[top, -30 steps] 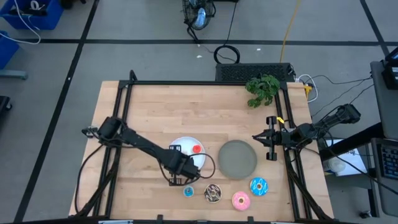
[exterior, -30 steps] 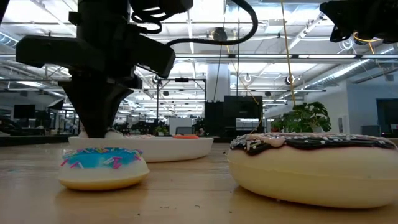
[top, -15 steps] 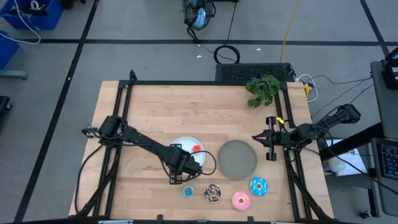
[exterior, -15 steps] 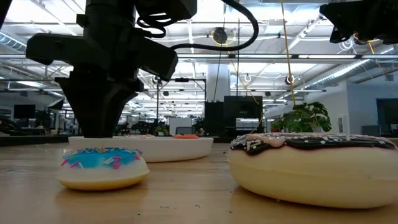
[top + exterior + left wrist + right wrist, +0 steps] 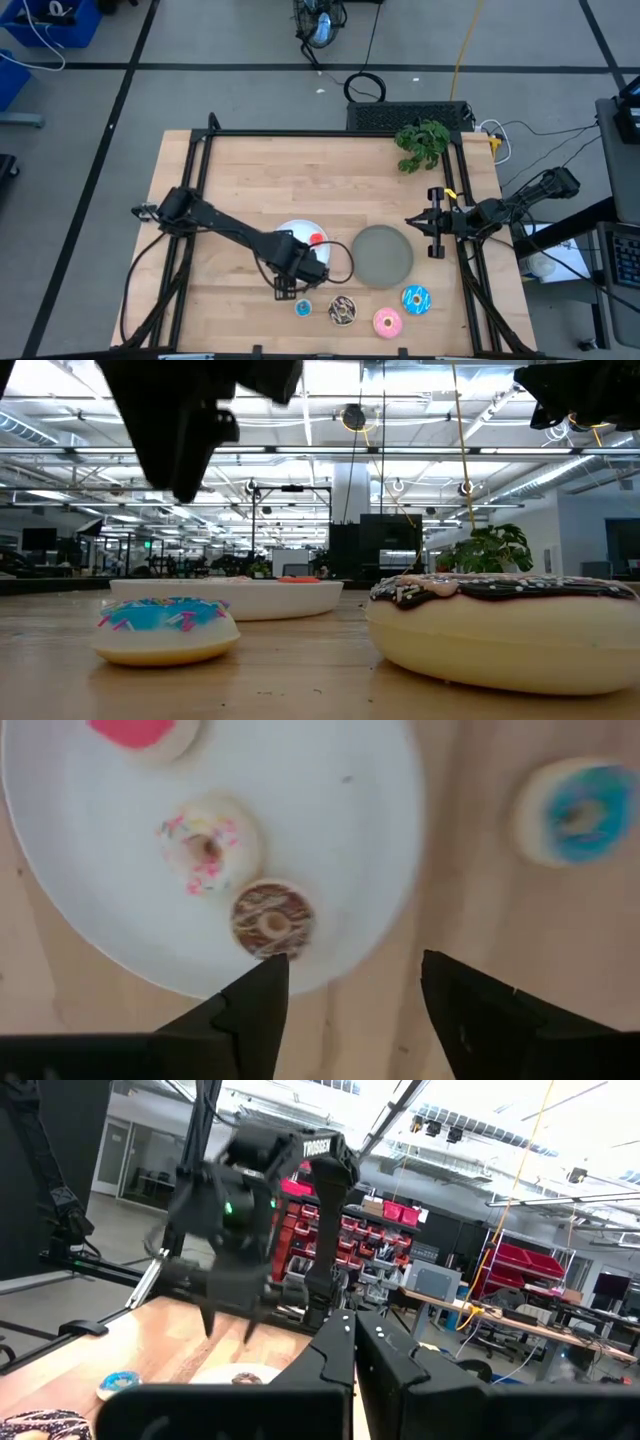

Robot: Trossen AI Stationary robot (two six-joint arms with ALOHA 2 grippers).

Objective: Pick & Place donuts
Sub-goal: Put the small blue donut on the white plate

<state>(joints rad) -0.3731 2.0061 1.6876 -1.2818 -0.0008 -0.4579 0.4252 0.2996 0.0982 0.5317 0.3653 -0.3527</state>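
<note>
Looking down on the worktop [image 5: 250, 180], we took the white plate [image 5: 292, 232] as our landmark. The left pincer [image 5: 345, 982] hung just above its near rim with its fingers spread and nothing between them. On the plate lay the tiny brown donut [image 5: 272, 919], right by that rim, the pale pink donut [image 5: 208, 849] beside it, and the red donut [image 5: 133, 729] toward the far side. The tiny blue donut [image 5: 303, 308] sat on the wood just off the plate, and further along from it lay the chocolate-drizzled donut [image 5: 342, 310], the pink donut [image 5: 387, 322] and the blue sprinkled donut [image 5: 415, 298]. The grey plate [image 5: 381, 254], beside the white one, appeared to hold nothing.

The right pincer [image 5: 354, 1342] waited well away from the white plate at the worktop's edge, its fingers pressed together.

We judged the risks thus: the brown donut lay so close to the rim that a low sideways sweep could nudge it off. A careless descent onto the tiny blue donut might push it aside, though the wrist view was blurred, so the clearance was hard to gauge.
</note>
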